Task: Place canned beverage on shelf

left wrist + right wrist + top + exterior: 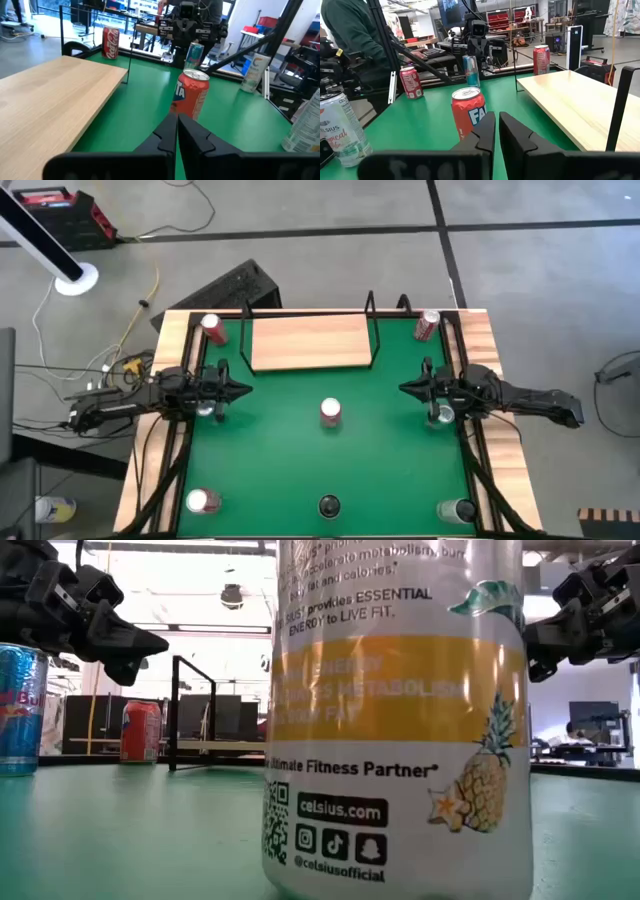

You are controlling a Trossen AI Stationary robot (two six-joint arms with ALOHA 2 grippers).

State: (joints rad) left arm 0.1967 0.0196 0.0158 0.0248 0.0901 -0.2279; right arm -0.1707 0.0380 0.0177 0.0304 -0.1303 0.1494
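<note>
An orange Fanta can [330,412] stands upright on the green table's middle, between my two grippers; it also shows in the left wrist view [191,95] and the right wrist view [468,117]. The light-wood shelf [310,340] with black rod ends stands at the far middle, its board bare. My left gripper [240,390] hovers left of the can, shut and empty, pointing at it [176,122]. My right gripper [408,388] hovers right of the can, shut and empty, also pointing at it [496,122].
A Coca-Cola can [212,330] and another red can [426,325] flank the shelf. Red Bull cans stand under each wrist [207,408] [440,415]. More cans stand at the near corners [203,501] [457,510]. A Celsius can [400,720] fills the low view. A person [355,30] stands beyond the table.
</note>
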